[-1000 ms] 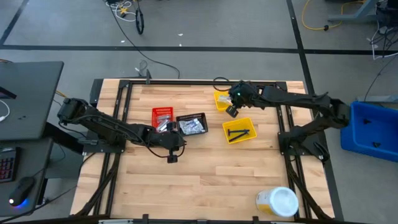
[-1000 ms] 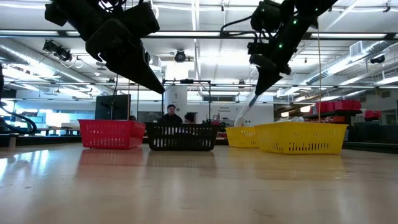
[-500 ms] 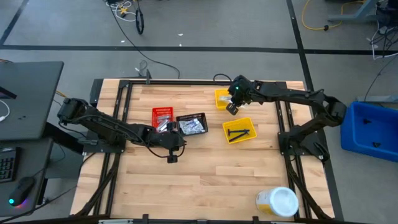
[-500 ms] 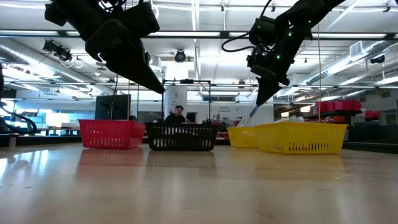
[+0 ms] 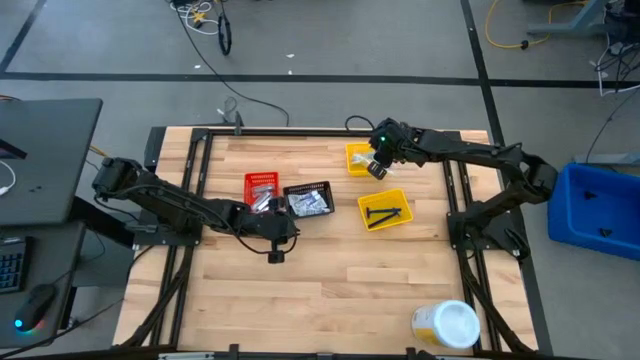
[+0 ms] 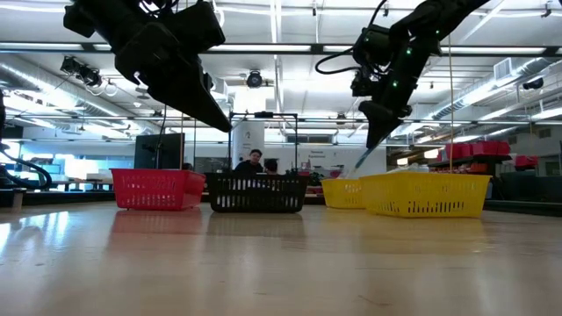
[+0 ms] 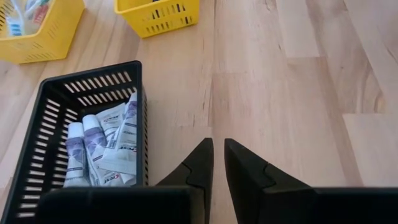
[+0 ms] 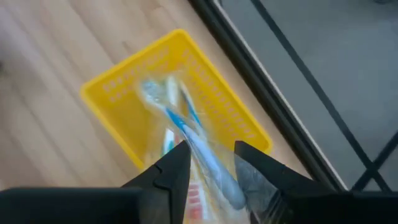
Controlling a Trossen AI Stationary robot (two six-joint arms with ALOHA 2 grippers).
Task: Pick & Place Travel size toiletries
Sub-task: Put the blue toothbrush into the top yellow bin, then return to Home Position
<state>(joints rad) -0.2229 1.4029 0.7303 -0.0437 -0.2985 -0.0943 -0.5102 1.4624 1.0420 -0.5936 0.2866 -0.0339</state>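
Left gripper [image 5: 272, 243] first on my list: it hangs over bare table [image 5: 320, 290] just in front of the black bin [image 5: 308, 199], its two dark fingers [image 7: 198, 163] brought together with only a sliver of gap and nothing between them; the left arm [image 5: 170, 204] reaches in low from the table's left edge, elbow bent, wrist turned down. Red bin [image 5: 261, 190], touching the black bin's left side: I count a heap of small silvery sachets [image 5: 264, 192]. Black bin, from the left wrist camera: several mini white tubes [image 7: 99, 146] with purple-blue bands lying side by side and overlapping; there is print on them, but I cannot read it. Near yellow bin [image 5: 385, 209], right of the black one and apart from it: slim black sticks [image 5: 383, 213] lying crossed on its floor. Far yellow bin [image 5: 359, 160], at the table's back edge: a blurred pile of thin white and blue toothbrushes [image 8: 163, 98]. Right gripper [image 5: 376, 168] is poised just above this far bin, fingers part open and letting go of a toothbrush [image 8: 196, 146] with a white and blue handle, its head pointing down toward the pile; in the low camera it hangs slanted from the fingertips over the bin's rim. Right arm [image 5: 470, 160] stretches in from the right side, nearly straight, wrist angled downward. Big yellowish jar [image 5: 445, 325] with white lid lies at the table's front right corner, well apart from everything.
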